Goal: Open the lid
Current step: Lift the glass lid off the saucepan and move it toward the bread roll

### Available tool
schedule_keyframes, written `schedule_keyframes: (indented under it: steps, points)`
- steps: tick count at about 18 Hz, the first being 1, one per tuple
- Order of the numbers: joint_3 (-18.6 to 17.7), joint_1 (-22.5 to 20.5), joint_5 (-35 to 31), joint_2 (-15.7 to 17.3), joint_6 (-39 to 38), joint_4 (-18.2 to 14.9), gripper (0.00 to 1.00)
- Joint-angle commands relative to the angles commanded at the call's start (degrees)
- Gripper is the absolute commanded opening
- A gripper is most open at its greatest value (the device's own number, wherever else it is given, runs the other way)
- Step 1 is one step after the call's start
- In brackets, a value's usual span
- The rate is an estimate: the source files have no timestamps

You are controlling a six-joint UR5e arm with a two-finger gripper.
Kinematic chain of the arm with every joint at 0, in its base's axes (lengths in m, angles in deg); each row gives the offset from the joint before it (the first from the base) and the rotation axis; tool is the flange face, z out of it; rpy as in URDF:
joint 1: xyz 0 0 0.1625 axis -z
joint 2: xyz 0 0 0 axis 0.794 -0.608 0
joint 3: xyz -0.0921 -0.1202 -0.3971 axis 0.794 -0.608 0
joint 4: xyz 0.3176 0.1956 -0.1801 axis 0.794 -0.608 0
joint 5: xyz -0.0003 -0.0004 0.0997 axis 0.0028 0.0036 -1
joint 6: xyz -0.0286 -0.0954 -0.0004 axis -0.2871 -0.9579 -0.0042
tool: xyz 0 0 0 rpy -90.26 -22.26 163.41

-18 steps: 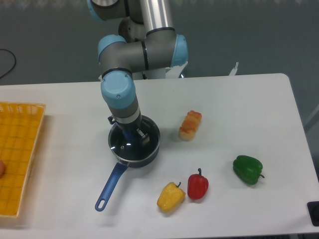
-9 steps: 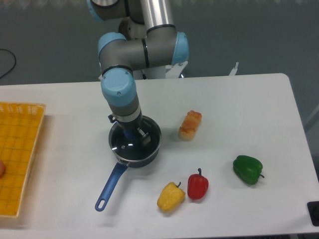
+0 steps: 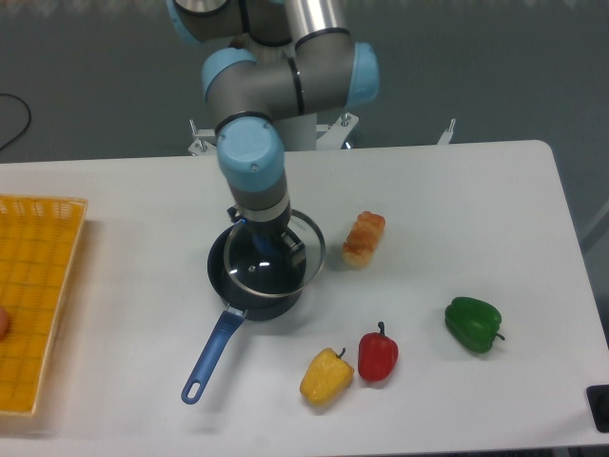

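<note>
claw (image 3: 269, 249) clamps the knob of the lid (image 3: 276, 255), lid up off the saucepan (image 3: 249, 288).
glass disc sits right under the claw, shifted right of the pan rim. pan handle points down-left of the claw; bread piece (image 3: 363, 239) to its right; yellow pepper (image 3: 326, 376), red pepper (image 3: 378, 355), green pepper (image 3: 473, 324) lower right.

Sat on white table (image 3: 457, 200): dk blue saucepan (image 3: 249, 303) w/ long handle toward front-left; bread-like piece (image 3: 363, 238) just right of it. Lay near front: yellow pepper (image 3: 325, 375) touching red pepper (image 3: 378, 355); green pepper (image 3: 473, 324) well apart, right. Rested at left edge: yellow basket (image 3: 38, 295).
</note>
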Motion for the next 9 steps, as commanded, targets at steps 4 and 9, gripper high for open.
schedule_keyframes:
  steps: [4, 9]
  points:
    - [0.09, -3.69, -0.09, 0.35, 3.43, -1.59, 0.67]
    - [0.61, -8.52, 0.09, 0.35, 7.73, -1.5, 0.67]
